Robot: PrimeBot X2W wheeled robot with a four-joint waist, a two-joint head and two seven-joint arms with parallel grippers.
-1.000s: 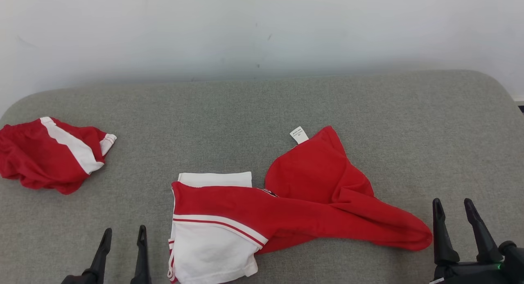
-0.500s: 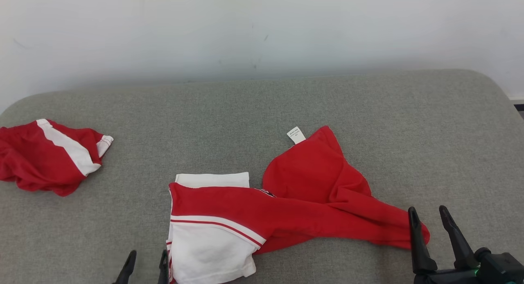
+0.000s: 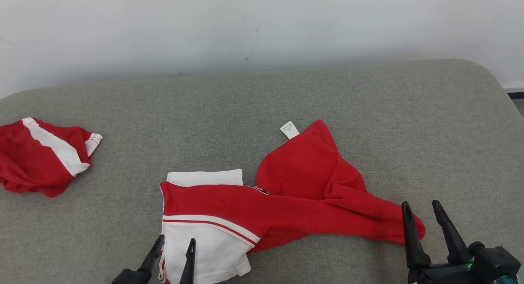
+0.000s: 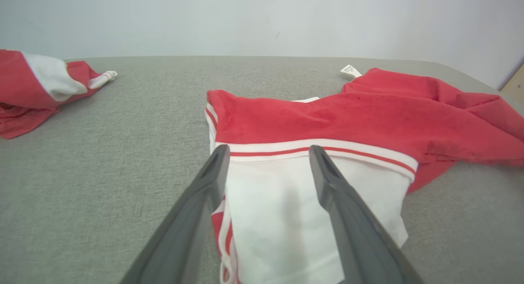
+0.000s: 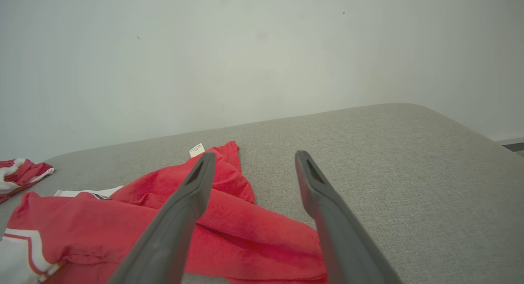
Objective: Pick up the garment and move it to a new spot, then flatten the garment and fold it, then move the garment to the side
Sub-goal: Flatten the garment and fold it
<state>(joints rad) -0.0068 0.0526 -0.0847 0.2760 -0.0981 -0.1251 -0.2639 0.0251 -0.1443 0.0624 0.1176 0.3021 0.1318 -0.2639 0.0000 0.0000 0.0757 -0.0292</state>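
Low at frame centre the garment [image 3: 294,210] lies rumpled, our left jaws and right jaws spread empty at its ends; we judge pickup pending: descend, then pinch.

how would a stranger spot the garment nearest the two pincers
On the grey padded surface, look at the near middle, by the left pincer and right pincer. The garment is the long, spread-out red and white piece with a small white tag at its far tip, unlike the smaller crumpled bundle off to the left.
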